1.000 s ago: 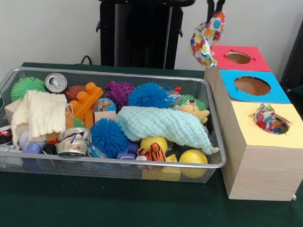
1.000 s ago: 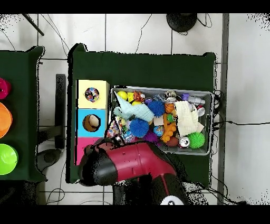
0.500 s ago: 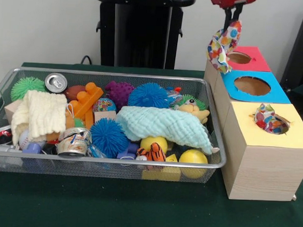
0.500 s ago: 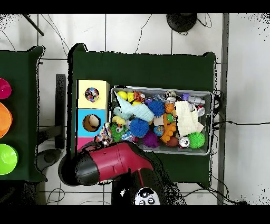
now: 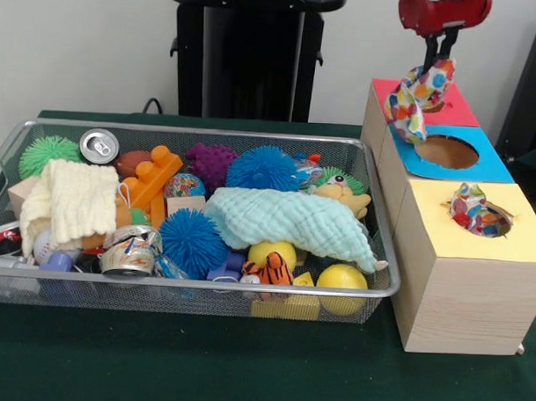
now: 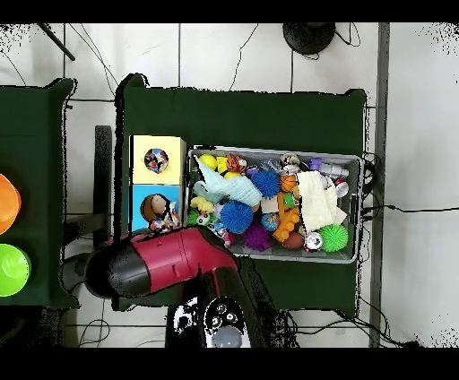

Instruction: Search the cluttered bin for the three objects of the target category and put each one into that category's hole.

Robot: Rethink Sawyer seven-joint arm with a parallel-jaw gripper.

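At the right of the front view, the red hole (image 5: 428, 94) and blue hole (image 5: 447, 151) are partly screened by the confetti cloth (image 5: 416, 97) hanging from the gripper (image 5: 438, 59). The yellow hole (image 5: 479, 217) is plugged by another confetti piece (image 5: 472, 210). The bin (image 5: 186, 288) at left is packed full, but open from above.

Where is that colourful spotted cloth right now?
In the front view, the spotted cloth hangs from the end effector at upper right, between the red-topped and blue-topped holes.
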